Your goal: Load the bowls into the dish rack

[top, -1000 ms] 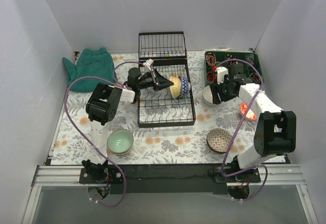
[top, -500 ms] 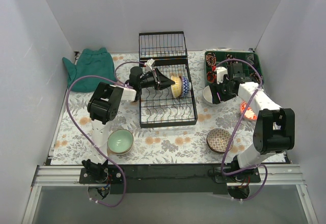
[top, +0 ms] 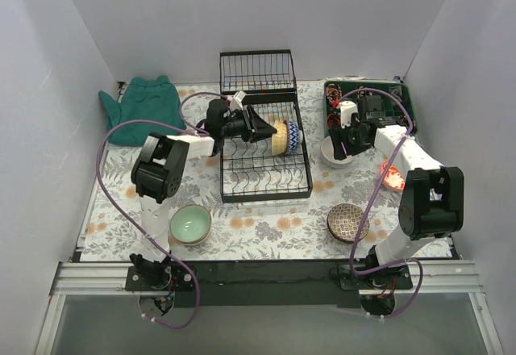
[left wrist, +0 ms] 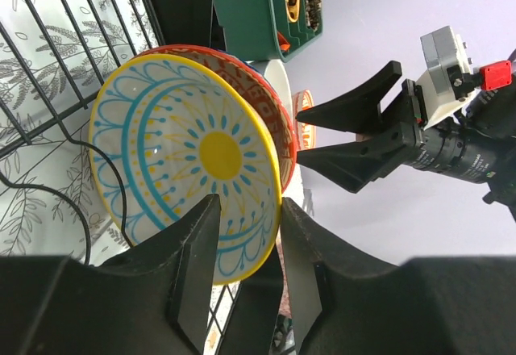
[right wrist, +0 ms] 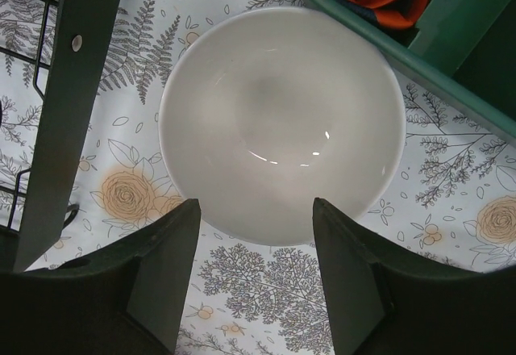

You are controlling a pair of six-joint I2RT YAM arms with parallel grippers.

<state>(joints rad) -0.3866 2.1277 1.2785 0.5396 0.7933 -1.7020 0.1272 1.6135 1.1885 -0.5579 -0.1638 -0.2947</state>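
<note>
The black wire dish rack (top: 266, 187) stands mid-table. A yellow-flowered bowl (top: 278, 138) stands on edge in it against a blue-patterned bowl (top: 293, 135). In the left wrist view the yellow bowl (left wrist: 193, 153) faces me, with a red-orange rim (left wrist: 262, 89) behind it. My left gripper (top: 268, 128) straddles its lower rim, and the jaws (left wrist: 248, 203) stand apart wider than the bowl wall. My right gripper (top: 342, 140) hangs open over a white bowl (top: 333, 152). That bowl (right wrist: 282, 121) lies on the cloth just beyond the fingertips (right wrist: 187, 210).
A pale green bowl (top: 191, 224) sits front left. A dark brown patterned bowl (top: 347, 222) sits front right, and a red-orange bowl (top: 393, 176) is by the right arm. The green compartment tray (top: 405, 101) is back right, a teal cloth (top: 141, 109) back left. The rack's hinged panel (top: 256, 71) lies behind it.
My left gripper has shifted slightly toward the back and its fingers look more spread; the yellow bowl stays put. My right gripper has moved a little back and left over the white bowl.
</note>
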